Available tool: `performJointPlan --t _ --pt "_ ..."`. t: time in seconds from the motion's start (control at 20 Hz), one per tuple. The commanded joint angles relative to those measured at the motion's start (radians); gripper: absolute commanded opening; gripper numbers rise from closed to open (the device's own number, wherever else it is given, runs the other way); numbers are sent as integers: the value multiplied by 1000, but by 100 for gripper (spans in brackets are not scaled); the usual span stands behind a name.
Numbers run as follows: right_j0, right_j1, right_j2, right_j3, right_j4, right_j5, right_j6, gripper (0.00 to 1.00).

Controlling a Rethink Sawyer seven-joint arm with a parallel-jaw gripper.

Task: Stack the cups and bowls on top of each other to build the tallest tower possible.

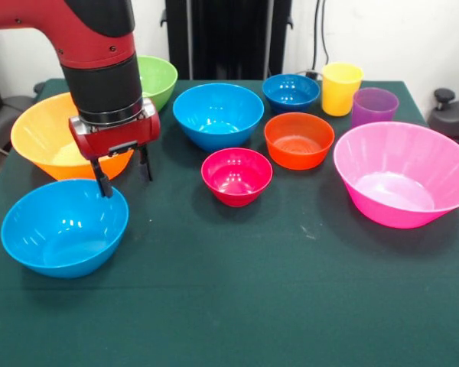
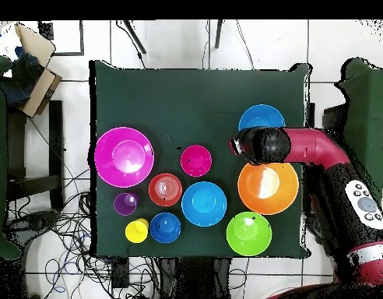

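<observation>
My gripper is open and empty. It hangs just above the far rim of a light blue bowl at the front left, between that bowl and the large orange bowl. From above, the gripper sits between the light blue bowl and the orange bowl. All bowls and cups stand apart, none stacked: green bowl, second light blue bowl, dark blue bowl, orange-red bowl, crimson bowl, large pink bowl, yellow cup, purple cup.
Everything stands on a table with a dark green cloth. A tall black object stands behind the table. In the overhead view cables and a box lie on the floor beside the table.
</observation>
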Motion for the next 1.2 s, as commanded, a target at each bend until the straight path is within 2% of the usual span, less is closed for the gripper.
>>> performJointPlan --t 0.05,0.6,1.2 --pt "28 39 -55 25 -42 -61 31 100" --pt "7 82 -42 -27 -49 -74 -25 100" --pt "-12 111 -46 -22 -63 -130 -17 100"
